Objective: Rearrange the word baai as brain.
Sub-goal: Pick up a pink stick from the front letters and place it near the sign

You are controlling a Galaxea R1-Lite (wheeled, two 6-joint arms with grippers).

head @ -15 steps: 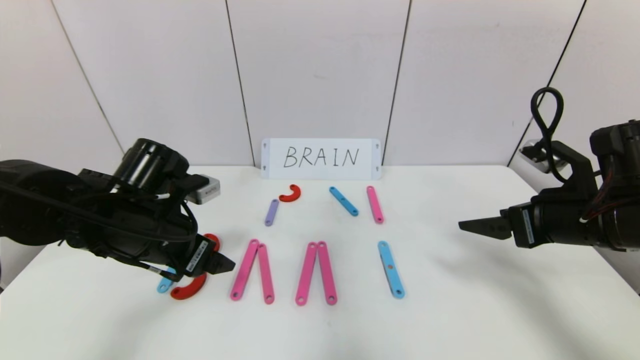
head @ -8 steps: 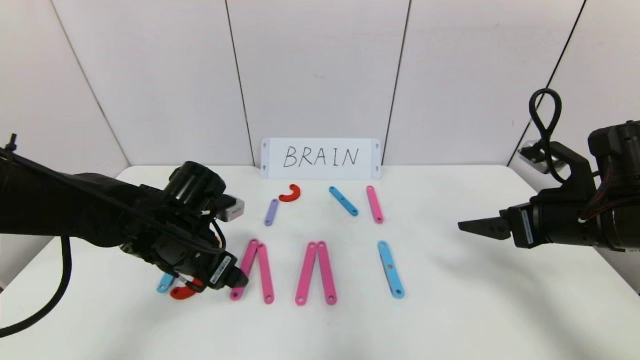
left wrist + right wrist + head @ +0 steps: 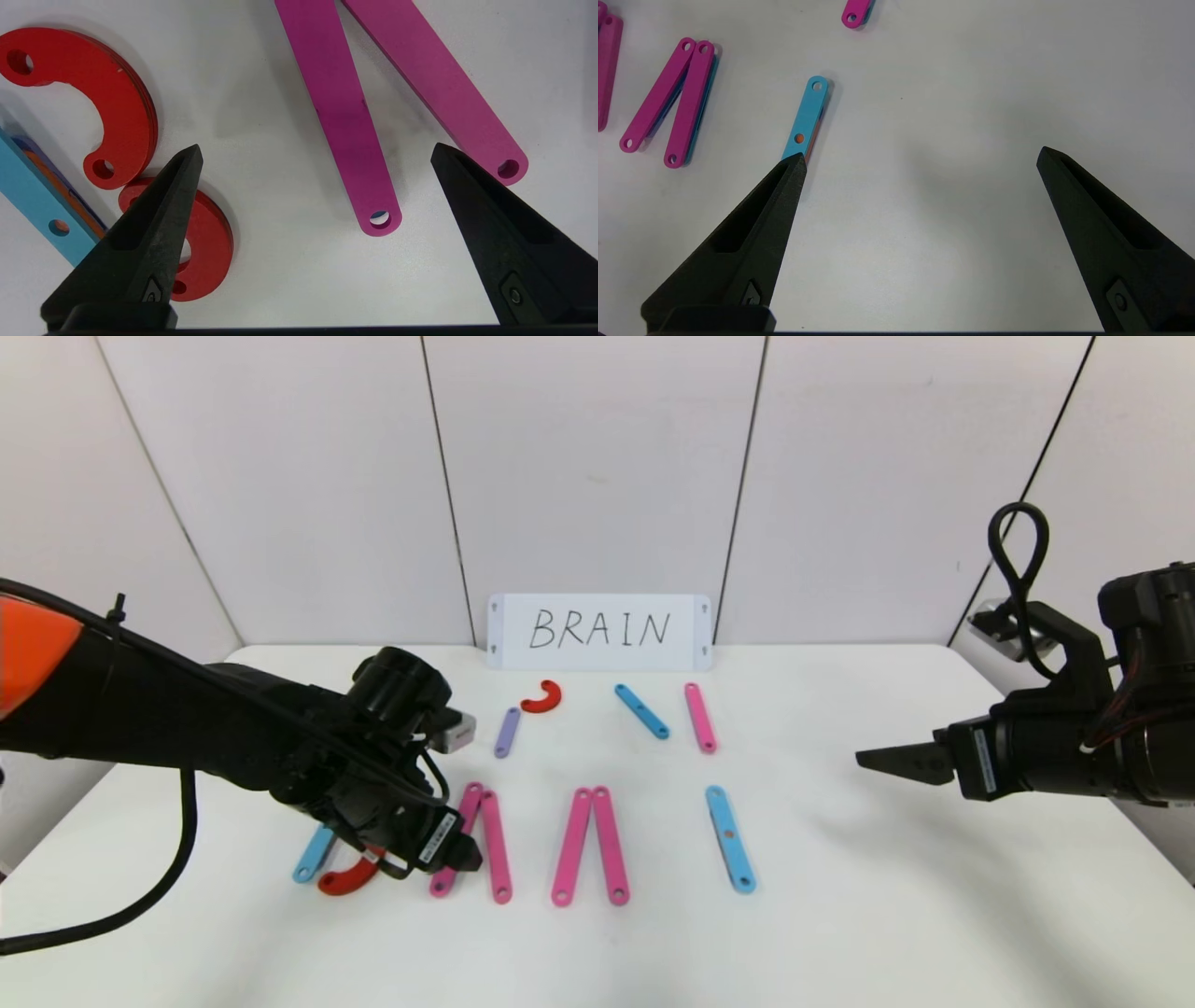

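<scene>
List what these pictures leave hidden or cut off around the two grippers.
- Head view: the left gripper and its arm cover one red curve, part of the other and the far end of the left blue bar.
- Left wrist view: one finger covers part of the nearer red curve; both pink bars run off the edge.
- Right wrist view: the right gripper finger hides the blue bar's near end.

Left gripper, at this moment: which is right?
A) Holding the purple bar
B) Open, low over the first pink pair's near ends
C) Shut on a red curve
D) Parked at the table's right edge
B: the left gripper is open and empty, spanning only the left pink bar.
</scene>
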